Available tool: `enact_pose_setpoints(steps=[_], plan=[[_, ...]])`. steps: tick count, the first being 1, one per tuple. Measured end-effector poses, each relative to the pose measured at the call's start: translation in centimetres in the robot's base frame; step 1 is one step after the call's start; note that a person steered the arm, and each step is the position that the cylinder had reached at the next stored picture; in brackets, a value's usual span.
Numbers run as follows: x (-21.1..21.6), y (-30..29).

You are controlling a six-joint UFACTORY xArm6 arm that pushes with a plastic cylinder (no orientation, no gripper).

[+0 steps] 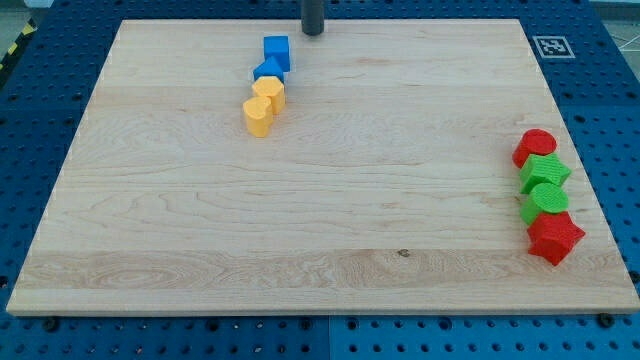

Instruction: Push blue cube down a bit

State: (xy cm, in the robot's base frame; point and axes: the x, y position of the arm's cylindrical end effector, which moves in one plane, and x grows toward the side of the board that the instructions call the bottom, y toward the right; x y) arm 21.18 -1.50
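Observation:
The blue cube [276,50] sits near the view's top, left of centre, on the wooden board [320,230]. Just below it lies a second blue block [267,70], its shape unclear. My tip [312,32] is at the board's top edge, up and to the right of the blue cube, clear of it by a small gap.
Two yellow blocks [268,92] [258,115] continue the row below the blue ones. At the view's right edge stand a red cylinder [535,146], a green block [545,172], a green cylinder [546,199] and a red star-like block [553,238]. A marker tag [549,46] is at the top right.

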Motion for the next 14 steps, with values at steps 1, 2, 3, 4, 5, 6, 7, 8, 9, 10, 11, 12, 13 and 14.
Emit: enact_pose_setpoints(steps=[1, 2, 3, 4, 5, 6, 7, 8, 9, 10, 11, 12, 13, 14], plan=[[0.1, 0.0], [0.2, 0.0], [0.4, -0.5], [0.8, -1.6], [1.5, -2.1], [2.3, -2.7], [2.7, -3.1], [3.0, -3.4], [3.6, -3.7], [3.9, -3.9], [3.9, -4.1], [3.8, -4.7], [3.8, -5.4], [3.8, -5.6]])
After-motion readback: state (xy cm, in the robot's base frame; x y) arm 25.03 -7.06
